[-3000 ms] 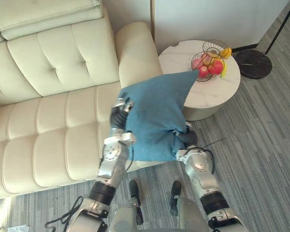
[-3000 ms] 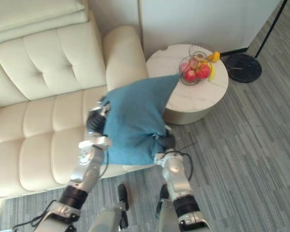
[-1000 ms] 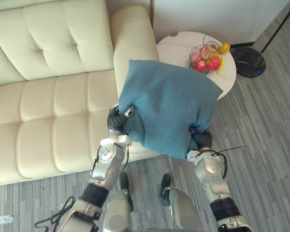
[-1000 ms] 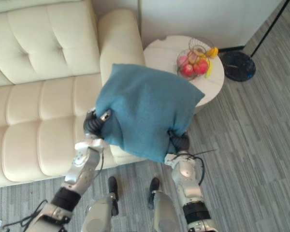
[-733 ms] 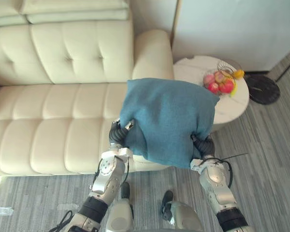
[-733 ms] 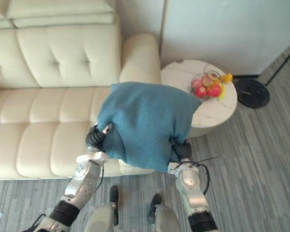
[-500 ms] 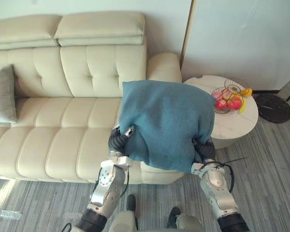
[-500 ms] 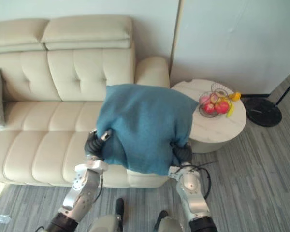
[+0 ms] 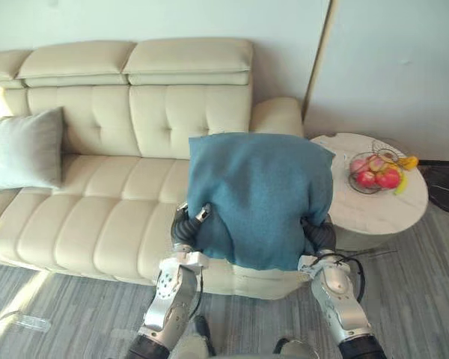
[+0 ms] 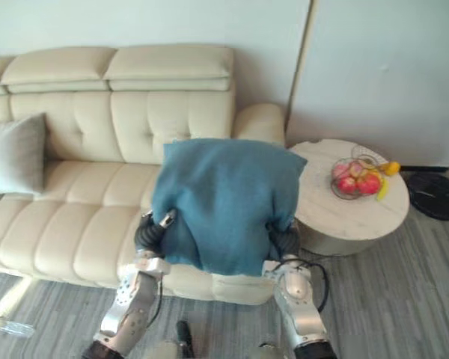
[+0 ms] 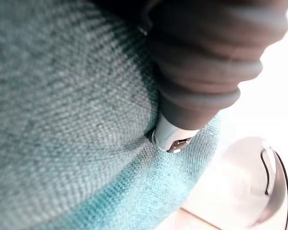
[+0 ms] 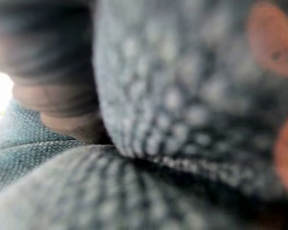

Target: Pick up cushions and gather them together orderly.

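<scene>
Both hands hold a blue cushion (image 9: 258, 194) upright in the air before the right end of a cream sofa (image 9: 105, 217). My left hand (image 9: 185, 230) grips its lower left corner, one finger on the front cloth; the left wrist view shows that hand (image 11: 201, 72) pressed into the blue cushion (image 11: 62, 120). At the lower right corner my right hand (image 9: 320, 236) is tucked in, fingers behind the cloth. The blue cushion (image 12: 182, 96) bunches close in the right wrist view. A grey cushion (image 9: 26, 149) leans against the sofa's back at the far left.
A round white side table (image 9: 382, 213) stands right of the sofa, with a wire basket of fruit (image 9: 378, 173) on it. A dark lamp base (image 9: 445, 187) lies beyond the table. A clear bottle (image 9: 26, 321) lies on the floor at the lower left.
The cushion came up off the sofa's right end and now stands higher between both hands. The camera has tilted up and left, bringing the grey cushion into view.
</scene>
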